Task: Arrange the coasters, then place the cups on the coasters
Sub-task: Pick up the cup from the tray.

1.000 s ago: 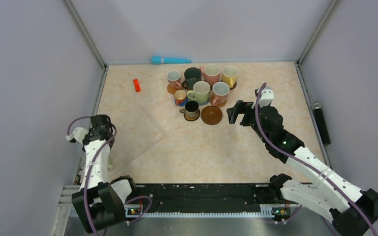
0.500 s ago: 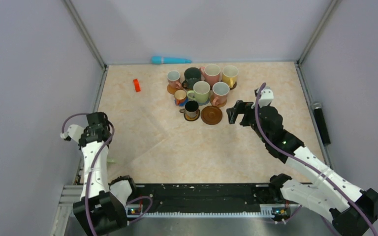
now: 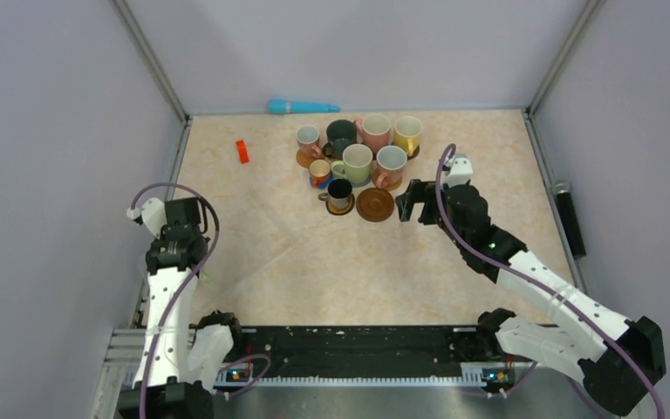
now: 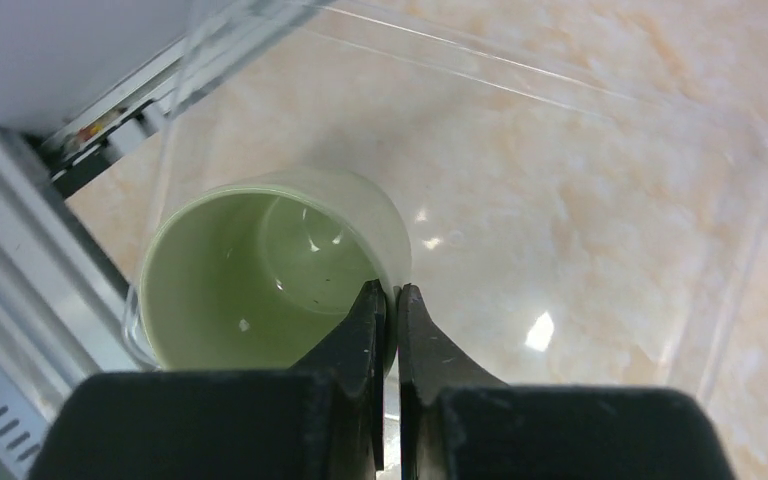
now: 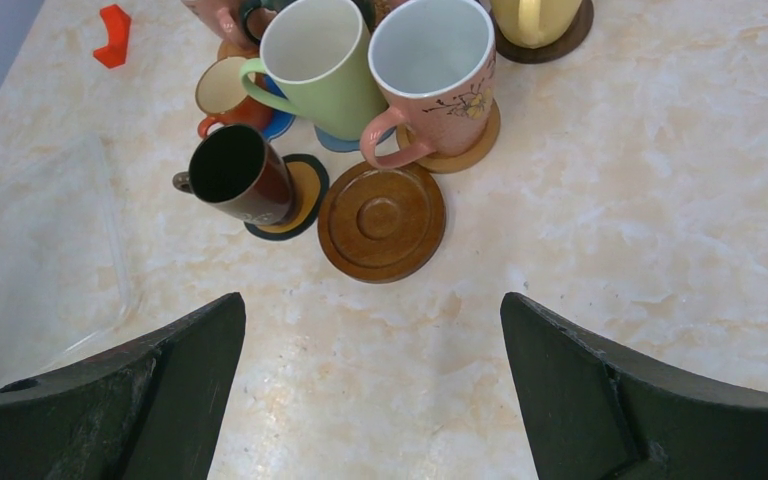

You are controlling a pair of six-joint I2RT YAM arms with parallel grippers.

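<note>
The pale green cup (image 4: 250,290) hung above a clear tray (image 4: 660,200) by the tabletop's (image 3: 314,279) left edge, with your left claw (image 4: 388,297) clamped on its rim. Only the left wrist view showed that; from above, the arm hid it. The other cups (image 3: 357,162) sat on coasters (image 5: 470,150) toward the far edge, and one brown coaster (image 5: 381,221) was bare. Your right claw (image 5: 368,310), jaws wide apart, hovered just beside it.

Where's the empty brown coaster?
Top view: empty brown coaster at the cluster's near right corner, beside the black cup, in front of the flowered pink cup, just left of the open right hand.
</note>
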